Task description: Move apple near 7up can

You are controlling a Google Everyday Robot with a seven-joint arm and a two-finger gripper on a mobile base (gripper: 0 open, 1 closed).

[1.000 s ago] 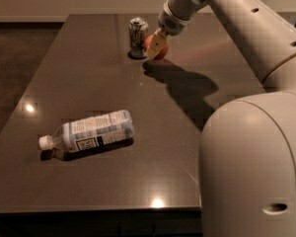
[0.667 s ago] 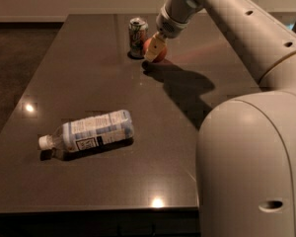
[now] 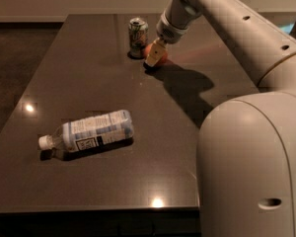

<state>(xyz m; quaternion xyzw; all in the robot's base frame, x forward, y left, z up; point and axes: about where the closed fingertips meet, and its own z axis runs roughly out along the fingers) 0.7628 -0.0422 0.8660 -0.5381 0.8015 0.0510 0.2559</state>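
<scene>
Apple (image 3: 163,57) sits at the far end of the table (image 3: 84,78), just to the right of the 7up can (image 3: 138,36) and within the opening claw (image 3: 155,58).

Biggest in view is the robot's pale rounded body (image 3: 251,167), which fills the lower right corner. From it the arm (image 3: 227,19) rises along the right side and reaches left across the top, ending in a ribbed wrist above the apple. The dark, glossy table runs from the near edge to the back wall, with a few bright spots of reflected light on it. The arm's shadow (image 3: 187,90) lies on the tabletop to the right of the apple.

A clear plastic bottle (image 3: 91,132) lies on its side near the front left. Its white cap (image 3: 44,142) points left, its label faces up, and it is well apart from everything else.

The 7up can stands upright with its shiny top showing. The apple's red-orange skin peeks out on both sides of a yellowish finger (image 3: 153,57) that crosses its near face. The claw comes down from above and is opening around the apple, low against the tabletop. Whether the apple touches the can cannot be made out; they are very close.
</scene>
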